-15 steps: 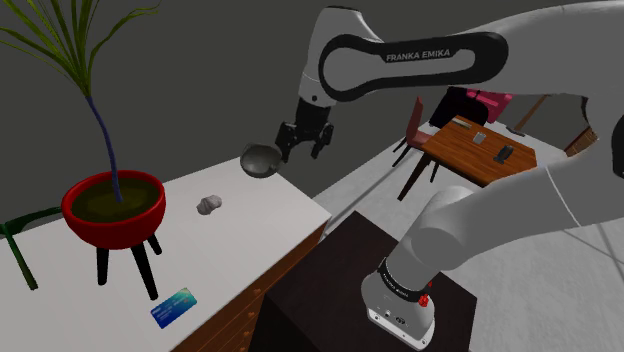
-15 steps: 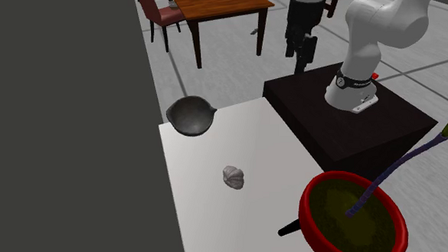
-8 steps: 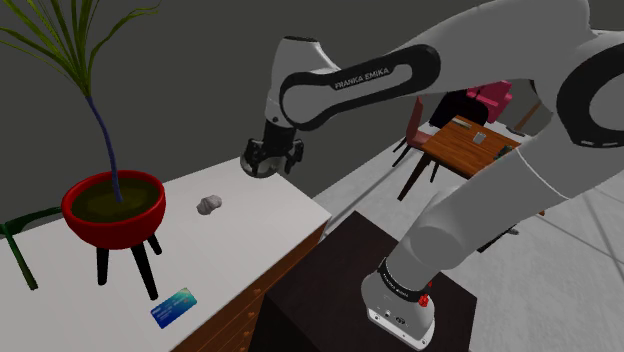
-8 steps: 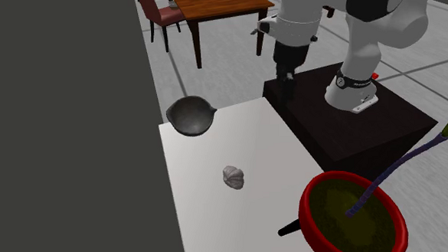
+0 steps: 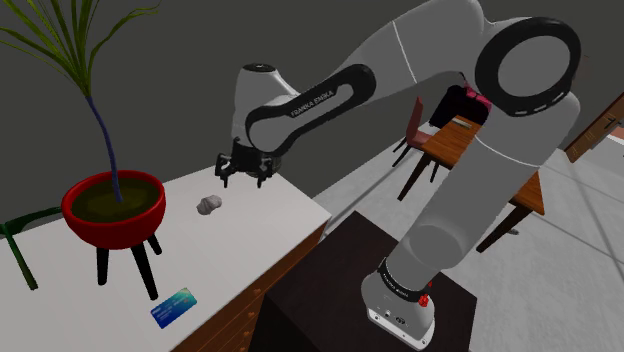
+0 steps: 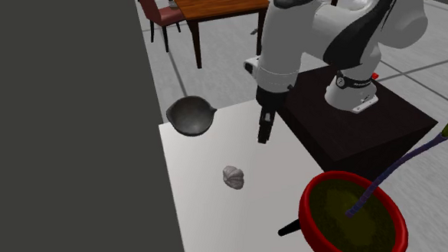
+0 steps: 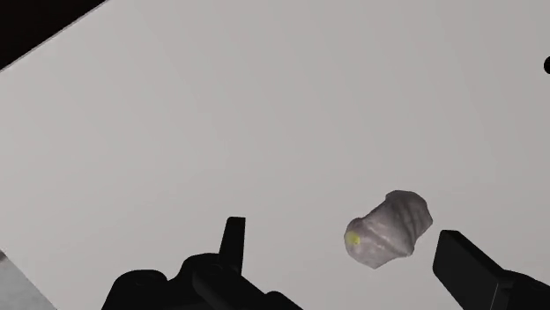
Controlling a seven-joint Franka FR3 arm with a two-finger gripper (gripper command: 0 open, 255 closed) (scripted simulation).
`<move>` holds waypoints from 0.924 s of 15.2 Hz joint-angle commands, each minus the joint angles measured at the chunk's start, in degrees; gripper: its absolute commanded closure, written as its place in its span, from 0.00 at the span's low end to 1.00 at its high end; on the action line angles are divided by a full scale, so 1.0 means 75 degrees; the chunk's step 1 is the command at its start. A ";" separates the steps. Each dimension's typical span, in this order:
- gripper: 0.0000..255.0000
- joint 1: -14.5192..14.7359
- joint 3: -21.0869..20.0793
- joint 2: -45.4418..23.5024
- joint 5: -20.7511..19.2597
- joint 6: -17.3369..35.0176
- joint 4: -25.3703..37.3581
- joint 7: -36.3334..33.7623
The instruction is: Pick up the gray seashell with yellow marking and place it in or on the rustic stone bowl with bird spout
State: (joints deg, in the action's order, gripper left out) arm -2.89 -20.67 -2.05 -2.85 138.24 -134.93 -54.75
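Right, the fingers [image 7: 231, 245] run off the frame's lower edge, but they stand wide apart, clasping nothing. The grey seashell [image 7: 388, 229] lies on the white surface [image 7: 220, 114] below and between them, nearer one finger and untouched, with a yellow spot on its end. The arm [image 5: 320, 95] arches over, hand pointing straight down. The dark bowl [image 6: 190, 115] sits beyond the fingers, its spout hard to read.

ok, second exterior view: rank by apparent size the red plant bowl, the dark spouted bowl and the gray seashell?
1. Red round plant bowl: largest, though it is nearest the camera and cut off by the frame edge.
2. Dark gray spouted bowl.
3. Small gray ridged seashell: clearly smallest.
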 commanded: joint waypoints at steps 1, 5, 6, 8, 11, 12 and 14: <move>0.00 0.0032 0.0035 -0.0719 -0.0483 0.0272 0.0410 -0.0675; 0.00 0.0369 0.0338 -0.2015 -0.1290 0.0571 0.1334 -0.1878; 0.00 0.0472 0.0437 -0.2329 -0.1450 0.0616 0.1591 -0.2138; 0.00 0.0694 0.0654 -0.2944 -0.1705 0.0677 0.2133 -0.2603; 0.00 0.0948 0.0909 -0.3660 -0.1912 0.0703 0.2824 -0.3067; 0.00 0.0967 0.0939 -0.3743 -0.1945 0.0771 0.2839 -0.3089; 0.00 0.1002 0.0996 -0.3913 -0.2012 0.0905 0.2872 -0.3133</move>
State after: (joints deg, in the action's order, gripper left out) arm 4.34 -13.47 -30.65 -17.60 144.43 -113.56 -77.80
